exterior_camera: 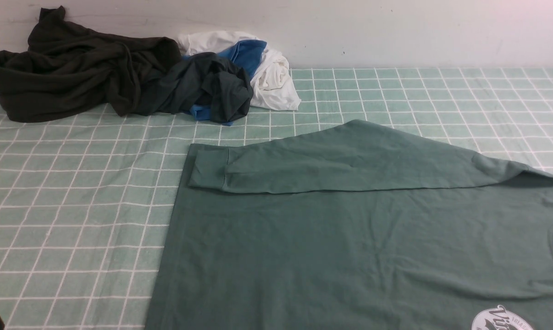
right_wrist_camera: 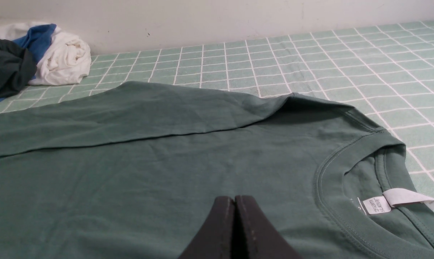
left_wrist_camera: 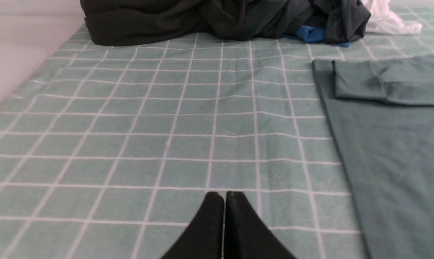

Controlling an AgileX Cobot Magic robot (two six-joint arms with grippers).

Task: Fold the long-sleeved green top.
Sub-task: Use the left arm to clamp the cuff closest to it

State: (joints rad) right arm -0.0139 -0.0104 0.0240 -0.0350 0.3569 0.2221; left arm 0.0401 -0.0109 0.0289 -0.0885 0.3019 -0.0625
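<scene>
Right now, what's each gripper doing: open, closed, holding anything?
Left gripper: closed, empty, above the checked sheet.
Right gripper: closed, empty, above the green top.

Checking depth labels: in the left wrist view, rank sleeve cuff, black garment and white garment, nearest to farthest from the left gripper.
1. Sleeve cuff, folded over the green top.
2. Black garment, heaped farther back.
3. White garment, beyond the heap's far end.
</scene>
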